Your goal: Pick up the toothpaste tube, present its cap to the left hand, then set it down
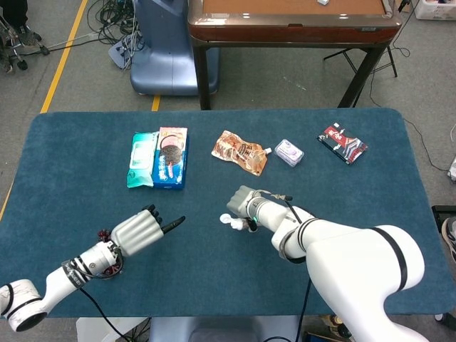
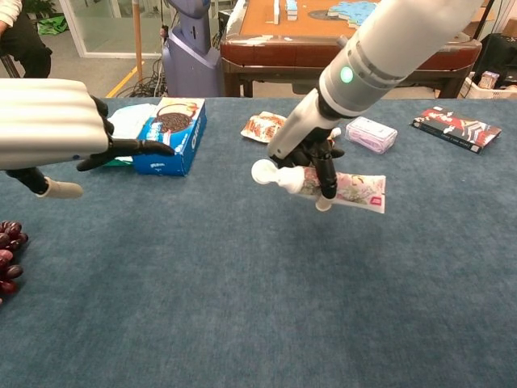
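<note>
My right hand (image 2: 311, 155) grips the toothpaste tube (image 2: 353, 187) near its cap end and holds it above the blue table (image 2: 242, 307). The tube lies roughly level, with its white cap (image 2: 262, 171) pointing left toward my left hand (image 2: 50, 133). That hand holds nothing; a dark fingertip (image 2: 153, 148) reaches out to the right, well short of the cap. In the head view the right hand (image 1: 249, 206) hides most of the tube, only the cap (image 1: 229, 220) shows, and the left hand (image 1: 137, 229) sits at the front left.
A blue cookie box (image 1: 172, 157) and a teal wipes pack (image 1: 142, 158) lie at the back left. A snack pouch (image 1: 241, 152), a small lilac pack (image 1: 288, 152) and a red-black packet (image 1: 343, 142) lie along the back. Dark grapes (image 2: 6, 263) sit near the left hand.
</note>
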Robot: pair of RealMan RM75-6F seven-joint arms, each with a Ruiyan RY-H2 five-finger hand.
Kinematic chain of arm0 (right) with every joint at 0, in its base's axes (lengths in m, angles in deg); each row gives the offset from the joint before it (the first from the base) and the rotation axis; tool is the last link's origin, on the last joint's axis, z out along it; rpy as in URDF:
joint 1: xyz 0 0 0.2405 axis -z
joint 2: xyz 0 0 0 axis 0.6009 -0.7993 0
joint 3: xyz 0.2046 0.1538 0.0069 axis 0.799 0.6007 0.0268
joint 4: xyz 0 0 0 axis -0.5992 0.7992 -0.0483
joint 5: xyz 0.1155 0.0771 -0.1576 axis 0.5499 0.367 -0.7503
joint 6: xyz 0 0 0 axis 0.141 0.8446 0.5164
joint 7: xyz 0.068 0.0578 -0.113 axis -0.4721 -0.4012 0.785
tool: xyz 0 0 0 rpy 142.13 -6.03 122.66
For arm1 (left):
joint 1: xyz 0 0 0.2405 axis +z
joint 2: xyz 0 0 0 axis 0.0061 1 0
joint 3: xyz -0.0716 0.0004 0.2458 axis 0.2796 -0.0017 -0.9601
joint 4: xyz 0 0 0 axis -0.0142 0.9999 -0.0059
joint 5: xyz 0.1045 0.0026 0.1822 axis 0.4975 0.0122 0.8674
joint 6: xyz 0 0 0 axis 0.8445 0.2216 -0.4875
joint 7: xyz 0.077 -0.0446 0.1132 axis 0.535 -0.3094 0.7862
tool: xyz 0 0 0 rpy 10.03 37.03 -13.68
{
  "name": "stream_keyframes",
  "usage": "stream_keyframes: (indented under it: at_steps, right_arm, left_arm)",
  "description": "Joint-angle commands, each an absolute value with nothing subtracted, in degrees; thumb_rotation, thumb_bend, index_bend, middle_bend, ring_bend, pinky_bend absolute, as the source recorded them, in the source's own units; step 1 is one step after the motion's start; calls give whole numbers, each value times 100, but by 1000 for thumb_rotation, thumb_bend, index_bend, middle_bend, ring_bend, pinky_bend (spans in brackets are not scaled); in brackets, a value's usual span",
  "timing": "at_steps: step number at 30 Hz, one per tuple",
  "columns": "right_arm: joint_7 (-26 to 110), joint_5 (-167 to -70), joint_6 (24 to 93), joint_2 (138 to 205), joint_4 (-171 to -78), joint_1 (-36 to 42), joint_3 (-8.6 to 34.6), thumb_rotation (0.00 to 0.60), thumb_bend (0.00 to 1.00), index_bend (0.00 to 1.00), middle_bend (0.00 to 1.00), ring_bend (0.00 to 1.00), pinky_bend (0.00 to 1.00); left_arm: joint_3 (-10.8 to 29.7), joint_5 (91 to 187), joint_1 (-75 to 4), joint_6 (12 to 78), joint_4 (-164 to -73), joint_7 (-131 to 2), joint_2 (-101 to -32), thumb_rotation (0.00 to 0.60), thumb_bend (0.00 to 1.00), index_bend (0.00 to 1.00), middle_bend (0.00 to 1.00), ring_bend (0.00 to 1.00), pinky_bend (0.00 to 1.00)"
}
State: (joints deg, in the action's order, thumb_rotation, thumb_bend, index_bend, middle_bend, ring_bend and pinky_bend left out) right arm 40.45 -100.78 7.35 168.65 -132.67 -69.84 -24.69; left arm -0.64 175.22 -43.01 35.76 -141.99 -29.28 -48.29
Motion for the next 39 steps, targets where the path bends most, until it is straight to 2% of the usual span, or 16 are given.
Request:
stream_keyframes:
  at_steps: [1, 7, 8, 9, 10, 12, 13, 14, 15, 17, 21, 24, 27, 32, 37, 39]
  right_arm:
    - [4187, -10107, 843, 16834, -13336, -6923, -2658, 600, 1000, 1000, 892, 913, 667]
    - [4471, -9898, 1210, 16989, -13265, -6762, -2985, 600, 993, 1000, 848, 818, 644]
    - [4516, -9841, 1272, 17029, -13234, -6742, -3019, 600, 950, 1000, 827, 784, 632]
    - [4569, -9784, 1325, 17068, -13212, -6732, -3051, 600, 884, 990, 805, 754, 624]
    - [4628, -9730, 1388, 17109, -13195, -6719, -3082, 600, 764, 956, 770, 716, 619]
    - [4738, -9583, 1513, 17175, -13198, -6702, -3117, 600, 458, 787, 670, 636, 613]
    - [4785, -9526, 1564, 17193, -13208, -6698, -3123, 600, 370, 720, 635, 612, 611]
    - [4837, -9450, 1645, 17205, -13222, -6692, -3113, 600, 231, 609, 576, 578, 606]
    - [4874, -9393, 1709, 17204, -13237, -6688, -3100, 600, 133, 519, 525, 553, 601]
    - [4935, -9287, 1871, 17154, -13298, -6666, -3034, 600, 23, 373, 425, 509, 596]
    - [5003, -9159, 2115, 16954, -13443, -6595, -2869, 600, 0, 123, 262, 389, 557]
    - [4991, -9155, 2255, 16734, -13573, -6480, -2706, 600, 0, 10, 153, 303, 503]
    - [4961, -9222, 2386, 16427, -13756, -6337, -2563, 600, 0, 0, 70, 230, 457]
    - [4777, -9531, 2887, 15618, -14358, -5853, -2374, 600, 0, 0, 65, 222, 452]
    - [4676, -10080, 3757, 14882, -14942, -5031, -2385, 600, 3, 0, 127, 225, 452]
    - [4563, -10287, 4191, 14609, -15084, -4567, -2392, 600, 36, 37, 186, 257, 459]
  left_arm:
    - [-95, 17448, -4174, 3669, -14315, -2902, -4709, 600, 227, 0, 609, 534, 442]
    - [-114, 17281, -3984, 3742, -14356, -2905, -4628, 600, 227, 0, 603, 532, 442]
    - [-113, 17250, -3967, 3733, -14350, -2898, -4631, 600, 227, 0, 602, 531, 443]
    - [-110, 17228, -3953, 3728, -14347, -2889, -4636, 600, 227, 0, 602, 531, 443]
    - [-107, 17210, -3939, 3727, -14346, -2881, -4641, 600, 227, 0, 601, 531, 443]
    - [-100, 17174, -3901, 3744, -14351, -2877, -4647, 600, 227, 0, 600, 530, 444]
    - [-97, 17171, -3887, 3757, -14353, -2876, -4647, 600, 227, 0, 600, 529, 444]
    - [-93, 17163, -3868, 3771, -14359, -2875, -4640, 600, 227, 0, 600, 529, 444]
    - [-89, 17157, -3856, 3780, -14364, -2875, -4634, 600, 227, 0, 600, 529, 444]
    - [-80, 17140, -3829, 3796, -14379, -2877, -4618, 600, 227, 0, 599, 528, 444]
    - [-57, 17072, -3779, 3813, -14395, -2872, -4596, 600, 227, 0, 597, 525, 444]
    - [-31, 16985, -3734, 3825, -14395, -2887, -4600, 600, 227, 0, 593, 522, 444]
    - [14, 16865, -3674, 3874, -14366, -2934, -4609, 600, 227, 0, 589, 520, 444]
    - [161, 16408, -3441, 4116, -14245, -3194, -4665, 600, 227, 0, 570, 501, 444]
    - [327, 15783, -3170, 4278, -14068, -3950, -4729, 600, 227, 6, 510, 459, 444]
    - [398, 15531, -3062, 4305, -14023, -4360, -4723, 600, 227, 25, 481, 445, 444]
